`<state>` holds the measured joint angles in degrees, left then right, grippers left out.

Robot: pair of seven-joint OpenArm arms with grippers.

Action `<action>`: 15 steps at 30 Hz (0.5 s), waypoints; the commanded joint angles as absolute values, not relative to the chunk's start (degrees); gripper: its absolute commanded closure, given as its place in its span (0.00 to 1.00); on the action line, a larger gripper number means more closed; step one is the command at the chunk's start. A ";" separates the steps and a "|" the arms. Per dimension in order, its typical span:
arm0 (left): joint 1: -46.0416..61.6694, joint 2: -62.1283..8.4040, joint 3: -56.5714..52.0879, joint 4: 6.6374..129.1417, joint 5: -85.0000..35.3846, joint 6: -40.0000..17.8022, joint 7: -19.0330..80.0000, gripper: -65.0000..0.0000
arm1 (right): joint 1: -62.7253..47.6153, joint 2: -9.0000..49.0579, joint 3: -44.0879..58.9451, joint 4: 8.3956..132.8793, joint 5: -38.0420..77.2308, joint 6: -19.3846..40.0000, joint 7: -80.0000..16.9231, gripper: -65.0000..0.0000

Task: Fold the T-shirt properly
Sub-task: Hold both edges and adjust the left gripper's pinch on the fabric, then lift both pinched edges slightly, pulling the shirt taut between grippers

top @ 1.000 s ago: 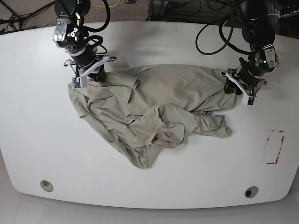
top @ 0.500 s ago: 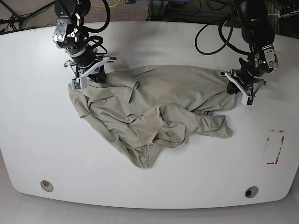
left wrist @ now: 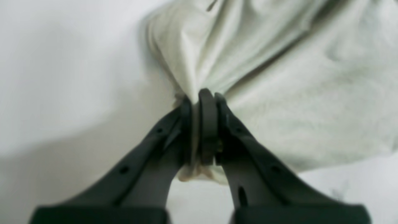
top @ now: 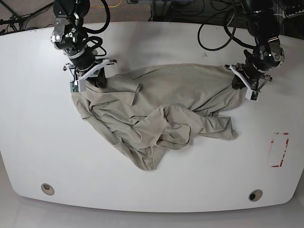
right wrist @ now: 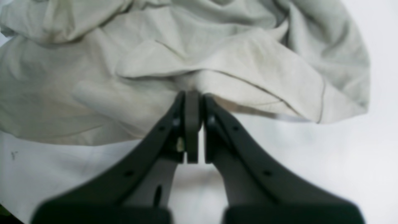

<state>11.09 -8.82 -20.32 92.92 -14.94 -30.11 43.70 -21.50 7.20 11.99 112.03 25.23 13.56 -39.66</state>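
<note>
The khaki-beige T-shirt (top: 161,109) lies crumpled across the middle of the white table (top: 42,133), with bunched folds toward the front. My left gripper (top: 236,83) is at the shirt's right edge in the base view. In the left wrist view that gripper (left wrist: 201,99) is shut on a pinched fold of the T-shirt (left wrist: 279,77). My right gripper (top: 98,81) is at the shirt's upper left corner. The right wrist view shows it (right wrist: 192,96) shut on a hemmed edge of the T-shirt (right wrist: 155,62).
A red-outlined rectangle mark (top: 279,149) sits near the table's right edge. Two round holes (top: 47,188) (top: 255,195) lie along the front edge. Black cables (top: 213,33) hang behind the table's far edge.
My left gripper has closed on the shirt's right edge and drawn it slightly up and back. The right gripper has shifted a little up and left, still holding its corner.
</note>
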 commanded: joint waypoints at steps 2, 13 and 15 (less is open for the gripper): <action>11.47 -9.27 -20.79 95.30 -15.24 -30.91 43.16 1.00 | -21.51 7.86 12.35 113.66 26.00 14.12 -38.52 1.00; 13.04 -9.29 -20.95 98.43 -15.42 -30.16 42.83 1.00 | -21.54 8.47 12.20 113.53 24.62 14.01 -38.07 1.00; 13.06 -9.28 -20.97 99.13 -15.46 -30.05 42.91 1.00 | -21.48 8.59 12.25 113.59 24.53 14.00 -38.05 1.00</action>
<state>13.47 -8.80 -20.69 97.14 -14.72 -30.39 43.92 -21.82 7.99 12.01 112.36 24.23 13.72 -39.66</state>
